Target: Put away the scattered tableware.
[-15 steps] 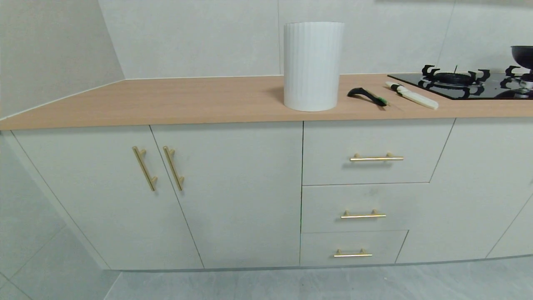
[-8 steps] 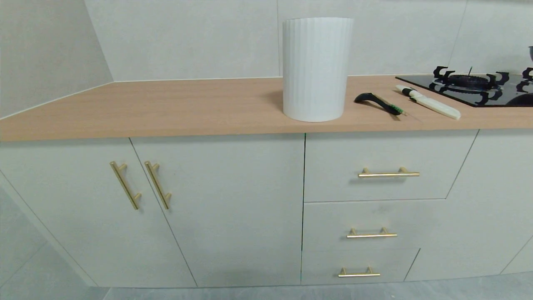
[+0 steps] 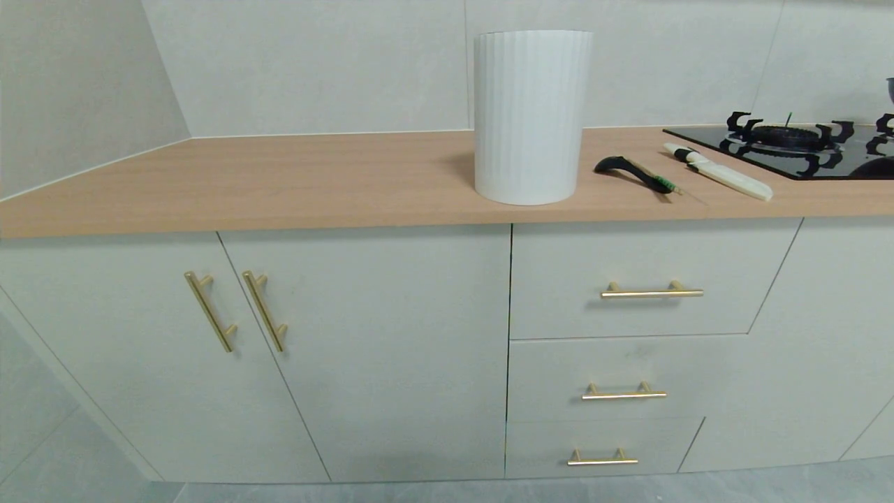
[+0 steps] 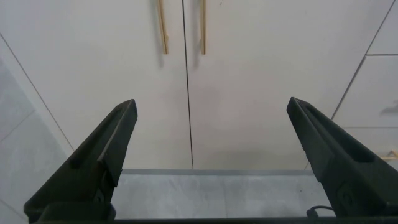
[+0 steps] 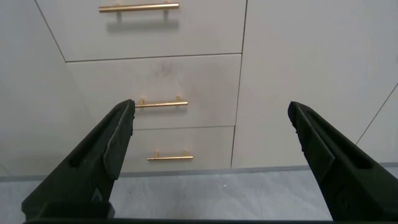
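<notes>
One knife [image 3: 719, 180], one utensil [image 3: 632, 171] on counter [image 3: 279, 181]; left claw [image 4: 211, 104], right claw [image 5: 211, 106] agape.

Wooden countertop [image 3: 293, 175]; pale cabinets [image 3: 391, 349]

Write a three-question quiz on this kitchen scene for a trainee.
1. True or false: the black-handled tool lies between the white container and the knife on the counter.
2. How many drawers are stacked under the counter? A two, B three, C four.
3. Fill in: the left gripper and right gripper are both ____.
Key: 1 true; 2 B; 3 open.
</notes>
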